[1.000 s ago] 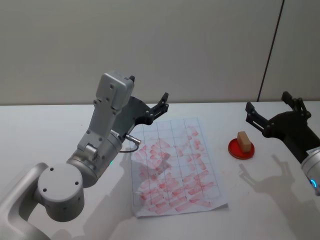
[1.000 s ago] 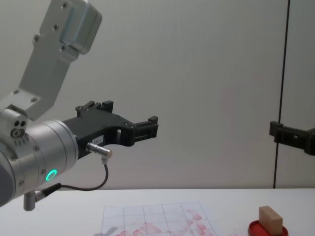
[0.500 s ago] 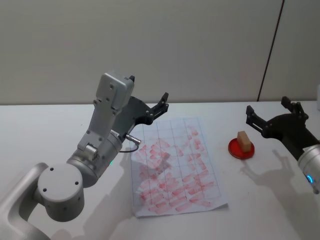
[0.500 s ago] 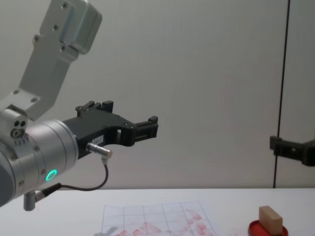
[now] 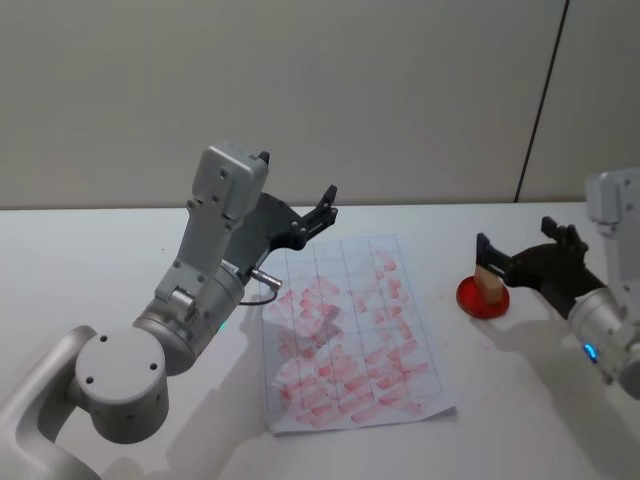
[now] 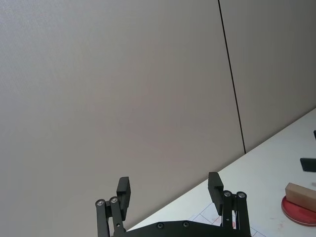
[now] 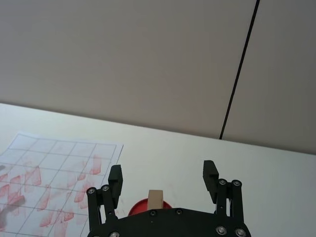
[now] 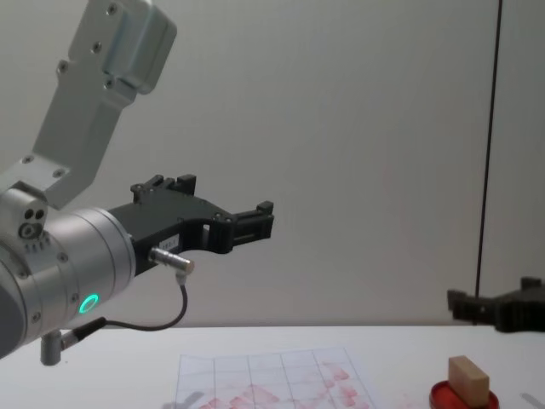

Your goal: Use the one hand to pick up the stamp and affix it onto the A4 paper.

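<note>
One stamp [image 5: 487, 282], a small tan wooden block, stands upright on the single round red ink pad [image 5: 468, 297], which carries nothing else. It is just below and ahead of the right claw [image 5: 514, 233]. In the right wrist view the stamp [image 7: 155, 199] lines up with the gap between the two black fingers [image 7: 115, 177], which are spread wide and pinch nothing. From the chest the right claw [image 8: 494, 298] hangs above the block [image 8: 468, 380] with clear air between them, so the stamp is not gripped. The pad [image 8: 441, 395] rests flat on the white desk [image 5: 100, 260]. To this claw's left, just past the pad, lies one A4 paper [image 5: 345, 330], flat on the desk, its printed grid holding many red-pink stamp marks, thickest in the rows nearer the robot. The arm behind the right claw shows one blue glowing ring [image 5: 588, 350]. Well apart, on the far side of the sheet from the right claw, the left claw [image 5: 298, 175] is held high over the paper's left back corner, its two fingers [image 6: 213, 183] also spread and empty, and its arm carries one green glowing ring [image 8: 88, 303].
</note>
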Motion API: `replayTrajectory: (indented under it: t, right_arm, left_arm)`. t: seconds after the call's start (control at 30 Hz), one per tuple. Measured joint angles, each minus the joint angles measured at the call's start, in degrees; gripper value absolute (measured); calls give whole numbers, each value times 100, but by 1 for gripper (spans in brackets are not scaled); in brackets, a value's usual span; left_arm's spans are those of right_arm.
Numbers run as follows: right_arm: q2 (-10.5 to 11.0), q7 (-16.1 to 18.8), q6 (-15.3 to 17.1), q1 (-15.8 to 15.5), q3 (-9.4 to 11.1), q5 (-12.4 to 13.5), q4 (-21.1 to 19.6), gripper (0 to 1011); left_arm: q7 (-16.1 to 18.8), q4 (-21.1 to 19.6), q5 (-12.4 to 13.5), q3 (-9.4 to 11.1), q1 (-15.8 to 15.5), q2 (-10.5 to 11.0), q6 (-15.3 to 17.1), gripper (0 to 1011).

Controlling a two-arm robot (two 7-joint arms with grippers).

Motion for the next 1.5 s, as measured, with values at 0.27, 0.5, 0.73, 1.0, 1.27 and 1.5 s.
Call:
replayTrajectory:
  t: [0.27, 0.5, 0.73, 1.0, 1.27, 1.5]
  right_arm:
    - [-156, -58, 226, 140, -96, -133, 295, 1001]
    - [-273, -217, 380, 202, -175, -236, 467, 1001]
    - [-355, -347, 517, 240, -219, -298, 572, 976]
    - [-435, -447, 687, 286, -248, -348, 671, 813]
    - [-517, -493, 814, 349, -279, -390, 812, 566]
    - [-569, -506, 865, 395, -294, -426, 925, 343]
  left_arm:
    - [0, 0, 0, 0, 0, 0, 0, 1001]
    - [0, 0, 0, 0, 0, 0, 0, 1001]
    - [1, 0, 0, 0, 0, 0, 0, 1001]
    - [1, 0, 0, 0, 0, 0, 0, 1001]
    - [1, 0, 0, 0, 0, 0, 0, 1001]
    - [1, 0, 0, 0, 0, 0, 0, 1001]
